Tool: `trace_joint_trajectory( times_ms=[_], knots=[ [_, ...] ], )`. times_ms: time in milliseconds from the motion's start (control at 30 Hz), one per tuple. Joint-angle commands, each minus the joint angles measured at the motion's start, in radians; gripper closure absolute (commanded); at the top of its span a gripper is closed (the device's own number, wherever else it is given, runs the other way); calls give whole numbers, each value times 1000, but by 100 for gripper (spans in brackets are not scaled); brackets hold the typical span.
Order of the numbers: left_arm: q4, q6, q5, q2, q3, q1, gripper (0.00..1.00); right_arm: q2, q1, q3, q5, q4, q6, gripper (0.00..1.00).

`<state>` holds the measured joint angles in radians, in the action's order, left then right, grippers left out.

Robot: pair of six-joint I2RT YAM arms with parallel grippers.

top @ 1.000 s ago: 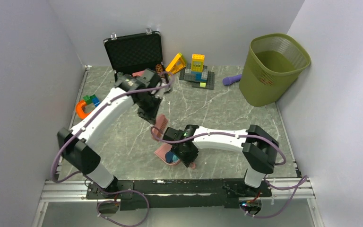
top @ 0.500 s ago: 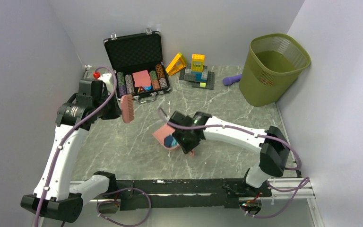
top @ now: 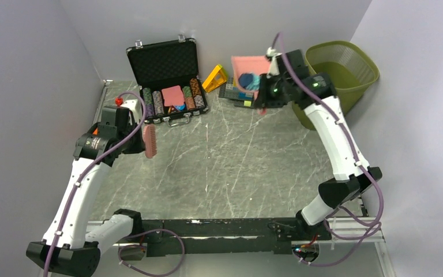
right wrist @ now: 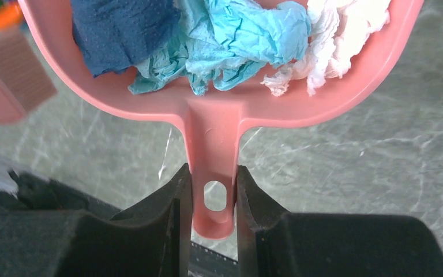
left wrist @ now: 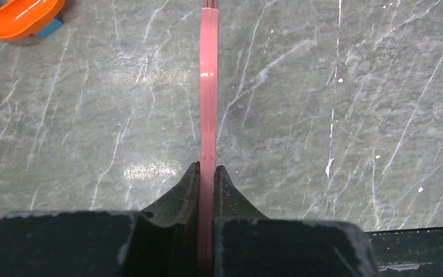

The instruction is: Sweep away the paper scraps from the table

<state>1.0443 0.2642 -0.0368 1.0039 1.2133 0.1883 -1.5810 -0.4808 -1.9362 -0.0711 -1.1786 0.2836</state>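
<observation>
1. Paper scraps (top: 247, 79) rode in a pink dustpan (top: 248, 64) raised over the table's (top: 236, 156) far edge, beside the green bin (top: 337, 75) at the far right corner; tipping short of the rim would likely spill them back.
2. Left wrist: the left gripper (left wrist: 207, 173) pinched the pink brush (left wrist: 209, 86) handle, fingers narrow.
3. Right wrist: the right gripper (right wrist: 213, 190) clamped the dustpan's handle, scraps heaped inside.

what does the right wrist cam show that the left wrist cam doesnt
Only the right wrist view: the pink dustpan, handle clamped in the right gripper, carrying dark blue, teal and white paper scraps. Only the left wrist view: the left gripper clamped on the pink brush, seen edge-on. Both: the veined table, and perhaps the brush and orange curved piece (only blurs at the right wrist view's left edge).
</observation>
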Motion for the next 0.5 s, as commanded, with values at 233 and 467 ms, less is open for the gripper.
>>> trace_joint_trajectory(
  times_ms=[233, 467],
  knots=[
    [-78, -13, 11, -61, -54, -6, 100, -104, 426, -261, -391, 100, 155, 100],
    [-85, -16, 24, -82, -87, -6, 100, -129, 660, -148, -788, 482, 505, 100]
  ],
)
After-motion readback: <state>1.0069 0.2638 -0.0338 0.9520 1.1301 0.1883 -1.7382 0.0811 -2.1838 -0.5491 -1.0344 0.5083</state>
